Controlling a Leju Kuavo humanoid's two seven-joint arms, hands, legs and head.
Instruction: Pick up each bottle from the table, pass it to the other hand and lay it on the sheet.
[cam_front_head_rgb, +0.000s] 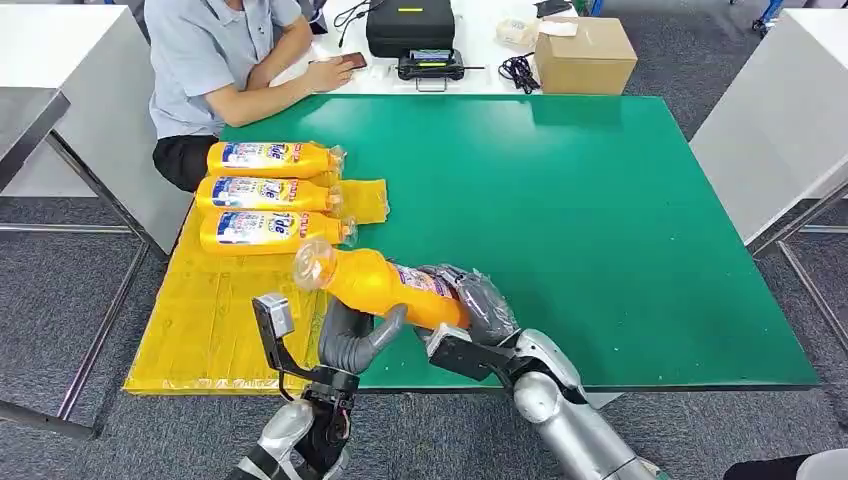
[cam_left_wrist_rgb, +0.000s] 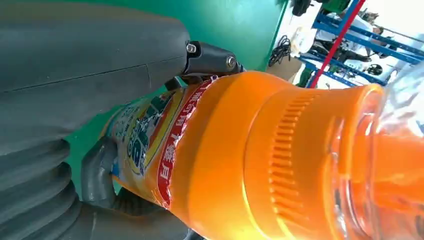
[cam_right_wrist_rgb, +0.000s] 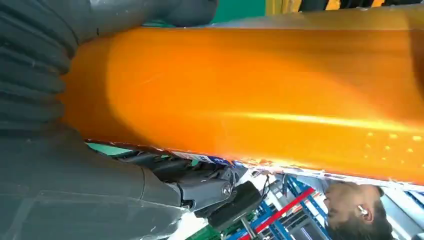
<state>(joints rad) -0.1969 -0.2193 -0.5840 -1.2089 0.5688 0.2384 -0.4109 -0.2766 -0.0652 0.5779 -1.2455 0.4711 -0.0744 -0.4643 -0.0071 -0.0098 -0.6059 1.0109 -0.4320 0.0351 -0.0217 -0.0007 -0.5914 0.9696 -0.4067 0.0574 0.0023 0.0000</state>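
A: What colour is the held bottle (cam_front_head_rgb: 385, 285)?
B: Orange, with a clear cap and a label in white, blue, red and yellow. The three bottles on the sheet (cam_front_head_rgb: 265, 192) match it.
A: And the sheet (cam_front_head_rgb: 210, 325)?
B: Glossy yellow, against a plain deep green table (cam_front_head_rgb: 600, 230).
A: The hands?
B: The right hand (cam_front_head_rgb: 478, 300) and left hand (cam_front_head_rgb: 355, 340) are both dark grey, on silver arms.
A: Behind?
B: A brown cardboard box (cam_front_head_rgb: 585, 55), a black case (cam_front_head_rgb: 410, 25), and a person's pale blue shirt (cam_front_head_rgb: 215, 45).
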